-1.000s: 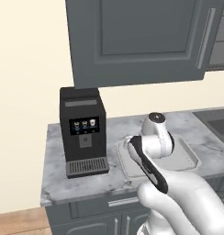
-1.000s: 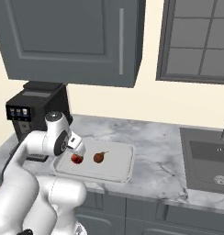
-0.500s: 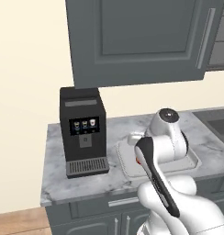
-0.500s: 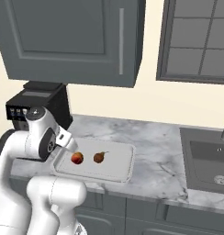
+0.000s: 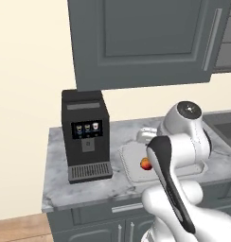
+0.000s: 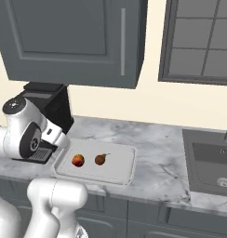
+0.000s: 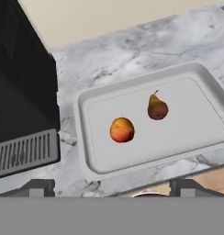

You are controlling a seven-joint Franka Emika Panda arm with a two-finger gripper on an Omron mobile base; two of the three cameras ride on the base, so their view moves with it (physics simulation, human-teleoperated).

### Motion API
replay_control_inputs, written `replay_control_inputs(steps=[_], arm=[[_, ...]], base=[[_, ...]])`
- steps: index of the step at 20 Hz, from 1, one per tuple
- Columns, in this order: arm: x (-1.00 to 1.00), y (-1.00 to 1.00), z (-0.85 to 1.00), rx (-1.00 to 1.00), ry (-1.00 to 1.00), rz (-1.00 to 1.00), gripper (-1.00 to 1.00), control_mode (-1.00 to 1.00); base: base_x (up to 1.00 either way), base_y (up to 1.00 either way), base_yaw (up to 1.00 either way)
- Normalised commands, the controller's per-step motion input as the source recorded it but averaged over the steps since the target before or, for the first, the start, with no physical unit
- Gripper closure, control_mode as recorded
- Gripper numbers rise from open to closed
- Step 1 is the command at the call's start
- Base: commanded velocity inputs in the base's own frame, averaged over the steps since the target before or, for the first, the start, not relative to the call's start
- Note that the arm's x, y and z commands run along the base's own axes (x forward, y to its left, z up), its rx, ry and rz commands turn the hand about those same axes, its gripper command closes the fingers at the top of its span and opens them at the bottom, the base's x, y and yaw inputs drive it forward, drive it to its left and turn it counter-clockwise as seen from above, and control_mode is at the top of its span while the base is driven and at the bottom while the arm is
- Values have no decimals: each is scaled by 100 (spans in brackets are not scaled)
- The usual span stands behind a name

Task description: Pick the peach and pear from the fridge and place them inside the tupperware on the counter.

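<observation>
The pale tupperware [image 7: 84, 137] lies on the marbled counter [image 7: 132, 50], just right of the coffee machine. Inside it the orange-red peach [image 7: 122, 130] rests left of centre, and the darker stemmed pear [image 7: 157, 109] sits a short way to its right. From the right base both fruits, peach [image 6: 78, 161] and pear [image 6: 100, 159], show in the tupperware [image 6: 127, 173]; from the left base only the peach [image 5: 146, 164] peeks out beside my arm. My gripper [image 7: 111, 189] hovers open above the container's near rim, its tips wide apart with nothing between them. The fridge is out of view.
A black coffee machine [image 5: 86, 137] stands at the counter's left end, close to the tupperware. A steel sink [image 6: 210, 160] is set into the counter at the right. Dark wall cabinets [image 5: 141, 42] hang overhead. The counter's front edge runs just below the container.
My hand has drawn back and up from the tupperware toward its near left side, and the elbow has swung. Peach and pear lie where they were.
</observation>
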Motion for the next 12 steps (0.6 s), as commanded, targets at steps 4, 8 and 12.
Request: replay_control_inputs(steps=[4,8,12], arm=[[-61,-7,43,0,-21,0,-100,-100],[-58,-13,43,0,-33,0,-100,-100],[-55,-20,41,0,-37,0,-100,-100]], base=[[0,0,0],[0,0,0],[0,0,0]])
